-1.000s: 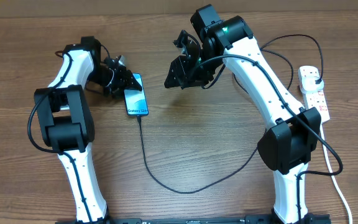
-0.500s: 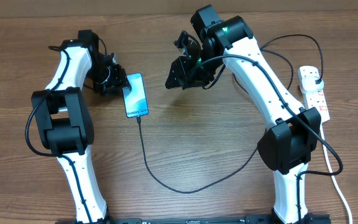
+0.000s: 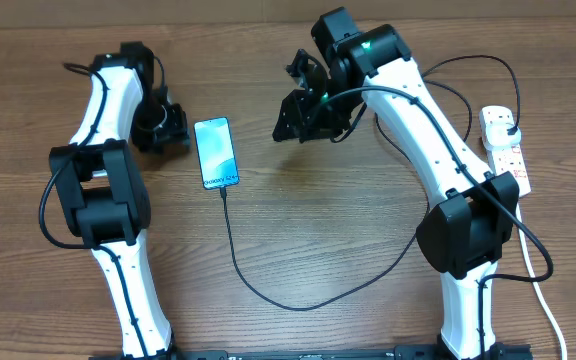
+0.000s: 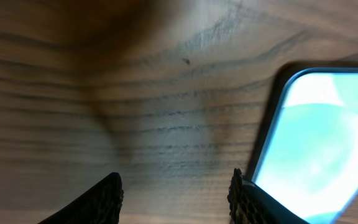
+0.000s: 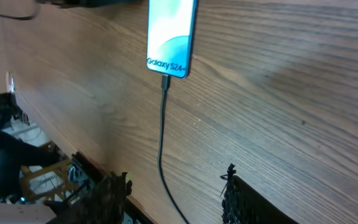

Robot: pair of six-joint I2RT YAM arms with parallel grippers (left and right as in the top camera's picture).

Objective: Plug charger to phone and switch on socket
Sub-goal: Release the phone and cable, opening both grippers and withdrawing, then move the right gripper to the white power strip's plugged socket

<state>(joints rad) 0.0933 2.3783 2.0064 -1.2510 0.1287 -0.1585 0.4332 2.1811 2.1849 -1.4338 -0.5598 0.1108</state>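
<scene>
MOVED: left end effector [image 4: 174,198] has drawn back leftward off the phone [image 3: 216,153] and is now just beside it | LEFT: fingers apart, empty | RIGHT: right end effector [image 5: 173,190] hovers right of phone, fingers apart, empty | PHONE: flat on table [image 3: 318,220], screen lit, charger [image 3: 233,255] tip in its near end | SOCKET: socket [image 3: 505,150] at right edge, well apart
</scene>
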